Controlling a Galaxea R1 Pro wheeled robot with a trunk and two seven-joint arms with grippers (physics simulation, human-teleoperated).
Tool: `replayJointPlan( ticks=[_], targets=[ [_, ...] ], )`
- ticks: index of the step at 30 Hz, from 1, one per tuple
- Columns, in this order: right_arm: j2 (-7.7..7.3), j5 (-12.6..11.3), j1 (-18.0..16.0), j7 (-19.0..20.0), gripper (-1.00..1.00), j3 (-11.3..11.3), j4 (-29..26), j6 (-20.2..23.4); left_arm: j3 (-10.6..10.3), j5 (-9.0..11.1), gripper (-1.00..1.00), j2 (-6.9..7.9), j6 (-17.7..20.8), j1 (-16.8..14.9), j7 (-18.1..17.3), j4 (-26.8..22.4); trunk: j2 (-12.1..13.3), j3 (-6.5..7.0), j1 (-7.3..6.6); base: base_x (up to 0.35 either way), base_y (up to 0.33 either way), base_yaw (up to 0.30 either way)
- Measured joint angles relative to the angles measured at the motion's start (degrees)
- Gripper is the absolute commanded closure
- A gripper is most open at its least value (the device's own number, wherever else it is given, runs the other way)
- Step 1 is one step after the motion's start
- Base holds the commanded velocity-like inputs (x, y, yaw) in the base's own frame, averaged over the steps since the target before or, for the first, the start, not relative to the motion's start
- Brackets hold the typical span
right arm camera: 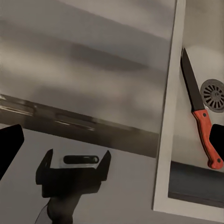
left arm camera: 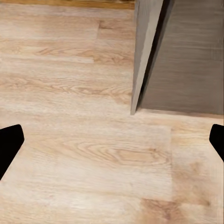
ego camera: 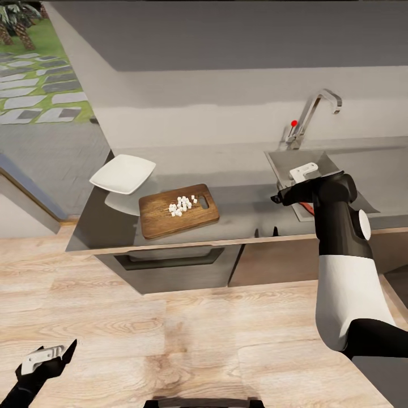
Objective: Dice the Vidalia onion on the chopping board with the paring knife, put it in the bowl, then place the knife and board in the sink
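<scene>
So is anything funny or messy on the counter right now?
A little. The diced onion sits in a small heap of white cubes on the chopping board, not in the bowl. The bowl looks tipped, hanging at the countertop's left end. The paring knife lies in the sink beside the drain.

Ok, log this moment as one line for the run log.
paring knife: in sink by drain | diced onion: on chopping board | bowl: empty | right end effector: open, over sink | left end effector: open, above floor
</scene>
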Motion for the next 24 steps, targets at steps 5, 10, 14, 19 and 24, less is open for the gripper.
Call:
replayJointPlan(
  ticks=[5,10,14,19,24],
  targets=[
    [0.24,0.0,0.0,0.0,-1.00,0.0,0.0,0.1,1.7,0.1,-1.00,-0.49,-1.1,0.0,-0.3,1.5,0.0,0.00,0.00,0.000,0.000,0.000],
    [1.04,0.2,0.0,-0.2,-1.00,0.1,0.0,0.1,2.1,0.3,-1.00,-2.20,-7.2,0.0,-0.7,5.4,0.0,0.00,0.00,0.000,0.000,0.000],
    [1.22,0.2,0.0,-0.3,-1.00,0.1,0.0,0.0,2.3,0.4,-1.00,-4.02,-17.9,0.0,-0.7,12.7,0.0,0.00,0.00,0.000,0.000,0.000],
    [1.26,0.2,0.0,-0.4,-1.00,0.1,0.0,0.0,2.2,0.7,-1.00,-5.74,-32.4,0.0,-0.6,23.0,0.0,0.00,0.00,0.000,0.000,0.000],
    [1.25,0.2,0.0,-0.3,-1.00,0.1,0.0,0.0,3.2,1.9,-1.00,-6.33,-38.9,0.0,-0.6,28.1,0.0,0.00,0.00,0.000,0.000,0.000]
  ],
)
